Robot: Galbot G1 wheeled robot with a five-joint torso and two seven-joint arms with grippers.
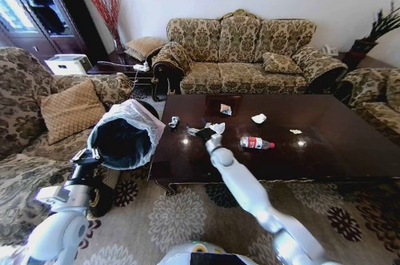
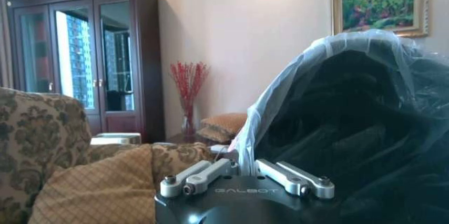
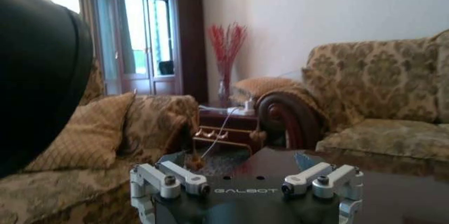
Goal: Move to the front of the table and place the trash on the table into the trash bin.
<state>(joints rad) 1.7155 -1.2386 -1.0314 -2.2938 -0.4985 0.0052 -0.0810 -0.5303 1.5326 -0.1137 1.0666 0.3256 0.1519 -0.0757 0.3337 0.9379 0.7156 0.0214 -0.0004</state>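
Several bits of trash (image 1: 259, 118) to clear off the table (image 1: 350, 152), so going view by view.

Head view: looking down at the table's near left end. Left gripper (image 1: 87, 156) low on the left, apparently clamped on the bin (image 1: 125, 134), which sits tilted just beside the table's left end with its mouth up and toward the tabletop. Right gripper (image 1: 205, 134) reached out over the wood, right next to a white wad (image 1: 217, 128). Bottle (image 1: 256, 143) lying on its side a little to the right, wrapper (image 1: 225, 109) farther back, one more small scrap (image 1: 174, 122) near the left edge.

Left wrist view: bagged bin looming right in front of the linkage, bag edge running down between the two sides. Can't see the fingertips themselves, so calling it a grip is a judgement.

Right wrist view: jaws spread wide with nothing between them, dark tabletop just ahead.

Step in hand, as a guess: picking up that small scrap near the left edge. To do it well, centre the open jaws over the scrap before closing, come straight down and stop short of scraping the glossy wood. Squeeze gently, since crumpled paper squashes and can slip out sideways. Keep the bin steady and tilted toward the table, so the carry across is short.
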